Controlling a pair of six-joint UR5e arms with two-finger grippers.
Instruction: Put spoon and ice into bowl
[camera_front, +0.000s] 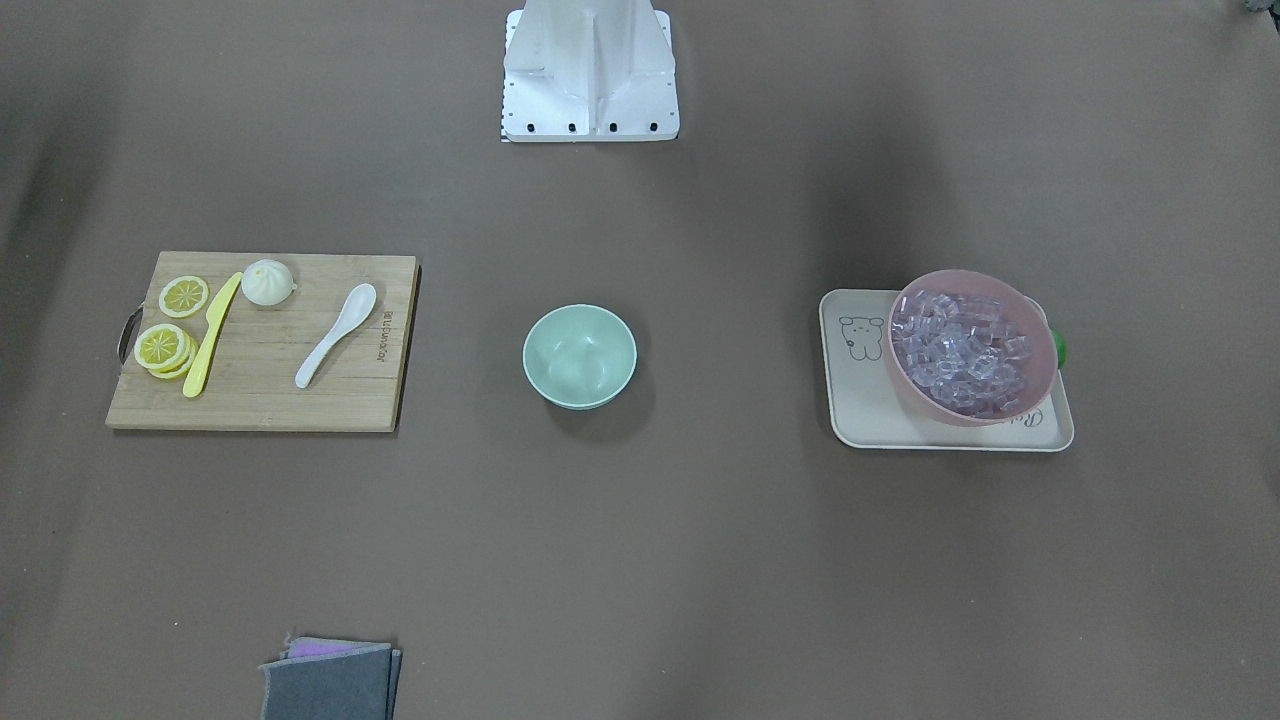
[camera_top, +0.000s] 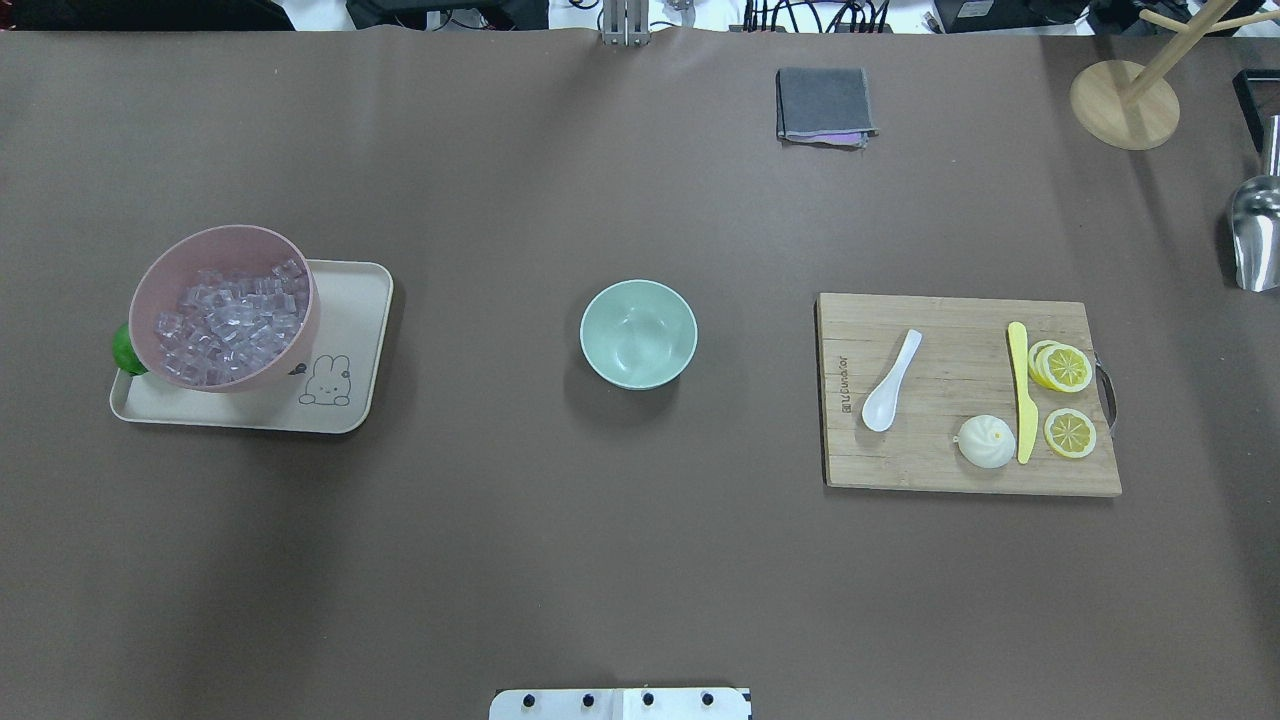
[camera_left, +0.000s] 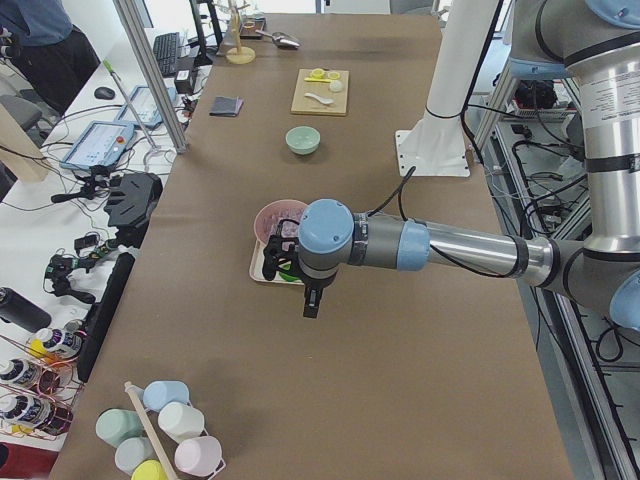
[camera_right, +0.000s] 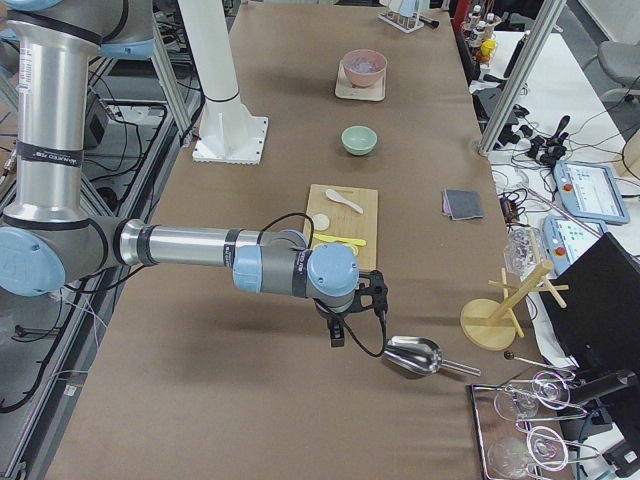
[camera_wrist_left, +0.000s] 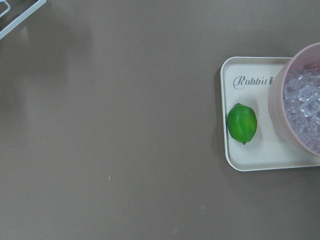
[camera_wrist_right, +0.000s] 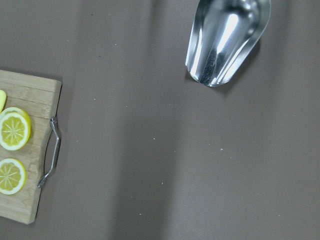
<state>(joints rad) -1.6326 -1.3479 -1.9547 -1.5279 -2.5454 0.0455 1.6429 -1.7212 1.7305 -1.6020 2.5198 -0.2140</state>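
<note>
Currently nothing is in the bowl (camera_top: 638, 335), which sits empty at table centre in the overhead view.

The spoon (camera_top: 890, 385) lies at the bowl's 3 o'clock on the cutting board (camera_top: 940, 465). Its scoop points to 7 o'clock and its handle to 1 o'clock, apart from the yellow knife (camera_top: 1020, 390).

The ice (camera_top: 225, 320) is heaped in the pink bowl (camera_top: 143, 290) on the tray (camera_top: 355, 330), at the bowl's 9 o'clock.

The left gripper (camera_left: 311, 298) hangs near the tray, and the right gripper (camera_right: 338, 335) hangs beyond the board, near a metal scoop (camera_wrist_right: 225, 40). Both show only in the side views, so I cannot tell whether their jaws are parted or closed.

Handling (judgement):
- **Spoon:** It looks rigid, light and glossy, so likely slippery. Pinch across the narrow mid-handle, since the scoop is too wide and rounded.
- **Ice:** Each cube is small, smooth and probably hard, so it is apt to squirt out of a pinch. Take a top cube by two opposite flat faces. Neighbouring cubes crowd the fingers.
</note>
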